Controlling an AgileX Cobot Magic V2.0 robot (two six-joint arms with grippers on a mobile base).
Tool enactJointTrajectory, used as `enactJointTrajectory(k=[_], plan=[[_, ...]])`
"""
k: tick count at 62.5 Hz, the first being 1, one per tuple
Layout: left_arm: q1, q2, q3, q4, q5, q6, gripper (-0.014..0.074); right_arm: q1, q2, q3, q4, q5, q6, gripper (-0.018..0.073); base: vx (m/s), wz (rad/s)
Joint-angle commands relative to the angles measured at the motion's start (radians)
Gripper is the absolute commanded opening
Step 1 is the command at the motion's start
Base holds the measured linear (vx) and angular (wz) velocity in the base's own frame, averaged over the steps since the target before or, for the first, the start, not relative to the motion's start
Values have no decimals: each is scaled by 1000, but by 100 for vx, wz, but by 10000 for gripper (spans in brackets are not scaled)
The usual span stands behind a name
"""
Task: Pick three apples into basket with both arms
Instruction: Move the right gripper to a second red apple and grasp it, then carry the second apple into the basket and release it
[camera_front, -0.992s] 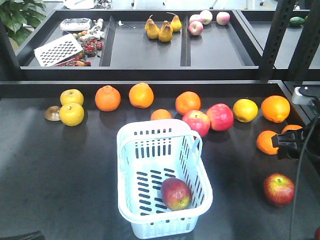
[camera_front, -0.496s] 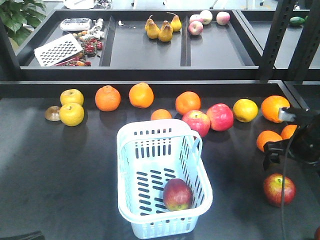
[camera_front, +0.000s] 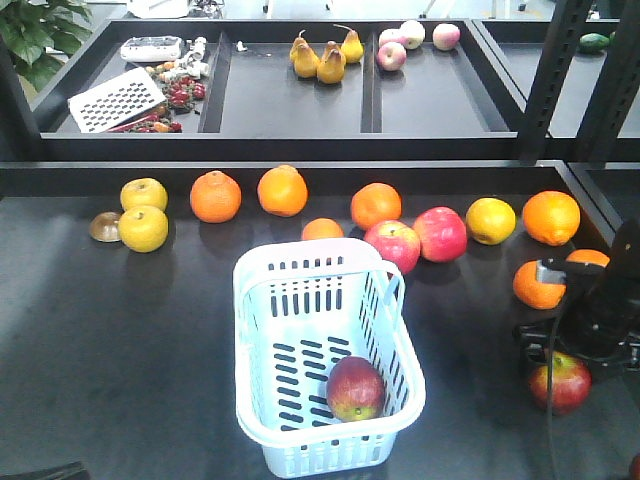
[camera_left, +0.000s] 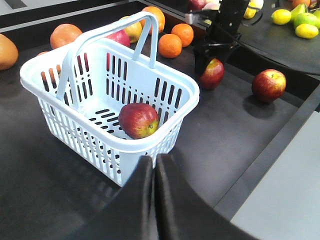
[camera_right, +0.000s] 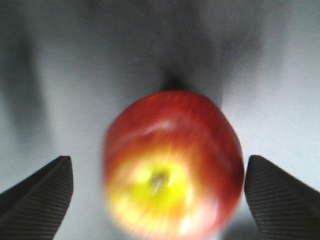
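The pale blue basket stands mid-table with one dark red apple on its slotted floor. A second apple lies to the basket's right, and my right gripper hangs directly over it. In the right wrist view that apple sits stem-up between the spread fingers, which do not touch it. A third apple rests further out near the table edge. My left gripper is shut and empty just outside the basket's near wall.
Oranges, two pinkish-red apples and yellow fruit line the table's back. Two oranges lie just behind the right gripper. A raised black shelf holds pears and more fruit. The table's edge runs right of the basket.
My right gripper has come forward and down from beside the oranges to sit over the apple at the right. The apple in the basket has shifted slightly. The left gripper has not visibly moved.
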Motion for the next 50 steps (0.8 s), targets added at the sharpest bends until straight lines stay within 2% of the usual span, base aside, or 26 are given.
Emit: enactJointTrajectory(k=[1, 8, 13, 28, 42, 50], plan=[[-2, 9, -26, -37, -47, -2, -6, -6, -30, -27, -7, -17, 1, 609, 0, 0], [-2, 9, -26, -37, -47, -2, -6, -6, -34, -27, 0, -14, -1, 531, 0, 0], [-2, 9, -26, -37, -47, -2, -6, -6, -57, -27, 3, -3, -1, 427, 0, 0], [-2, 9, -26, -37, -47, -2, -6, -6, -247, -27, 37, 84, -74, -6, 0, 0], [-2, 9, -26, -37, -51, -2, -6, 16, -494, -21, 246, 253, -208, -7, 0, 0], [-2, 9, -26, -37, -52, -2, -6, 87, -625, 32, 375, 262, -270, -4, 0, 0]])
